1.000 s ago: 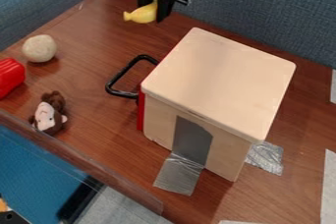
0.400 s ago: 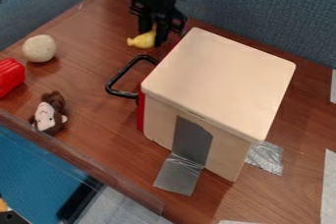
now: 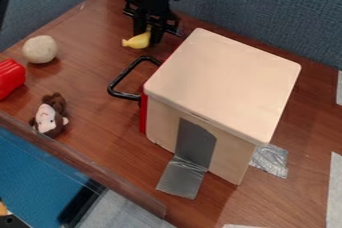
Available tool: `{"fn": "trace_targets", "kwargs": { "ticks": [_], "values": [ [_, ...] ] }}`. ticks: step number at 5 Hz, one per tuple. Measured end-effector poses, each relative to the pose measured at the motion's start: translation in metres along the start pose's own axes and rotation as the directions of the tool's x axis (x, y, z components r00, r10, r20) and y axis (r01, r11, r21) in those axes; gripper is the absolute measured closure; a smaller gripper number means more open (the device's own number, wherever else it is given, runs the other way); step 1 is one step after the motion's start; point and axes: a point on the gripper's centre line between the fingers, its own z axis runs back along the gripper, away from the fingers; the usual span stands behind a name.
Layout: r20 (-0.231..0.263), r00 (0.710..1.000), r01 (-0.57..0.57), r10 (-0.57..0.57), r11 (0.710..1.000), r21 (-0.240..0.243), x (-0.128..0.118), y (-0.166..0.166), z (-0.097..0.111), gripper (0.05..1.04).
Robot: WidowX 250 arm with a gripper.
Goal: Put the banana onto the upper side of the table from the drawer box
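One banana (image 3: 137, 41) | pincer (image 3: 147, 36) closed on one end, parted by its thickness | settle gently on table (image 3: 90, 79), then release

The camera looks down at a slant from above the near side, facing the far partition (image 3: 260, 14), moderately close to the table (image 3: 93, 122) and drawer box (image 3: 224, 84).

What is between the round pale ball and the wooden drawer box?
The black handle on the drawer box, with a bare stretch of tabletop from there to the ball, in the camera view.
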Motion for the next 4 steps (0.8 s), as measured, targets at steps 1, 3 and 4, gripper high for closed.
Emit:
{"fn": "trace_targets", "kwargs": {
  "ticks": [1,3,4],
  "values": [
    [-0.020,1.000,0.017,-0.017,1.000,-0.010,-0.003,0.002,0.003,0.328],
    [-0.022,0.998,0.050,-0.051,0.998,-0.029,-0.009,0.005,0.017,0.079],
    [-0.005,0.998,0.063,-0.063,0.997,-0.038,-0.022,0.005,0.036,0.083]
  ]
}}
